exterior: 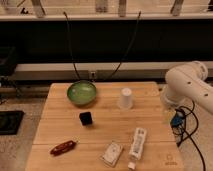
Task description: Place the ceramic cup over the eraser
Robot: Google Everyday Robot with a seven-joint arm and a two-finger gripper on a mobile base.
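The ceramic cup (125, 98) is plain white and stands on the wooden table (60, 127) right of centre, narrower end up. The eraser (86, 118), a small black block, sits on the table to the cup's lower left, well apart from it. My white arm (186, 86) hangs past the table's right edge, to the right of the cup. My gripper shows: the arm's end is held well above table height by the table's right edge.
A green bowl (81, 93) stands at the back left, behind the eraser. A red object (63, 147) lies at the front left. A flat white card (112, 153) and a long white remote-like stick (137, 143) lie at the front. Cables (182, 125) hang by the right edge.
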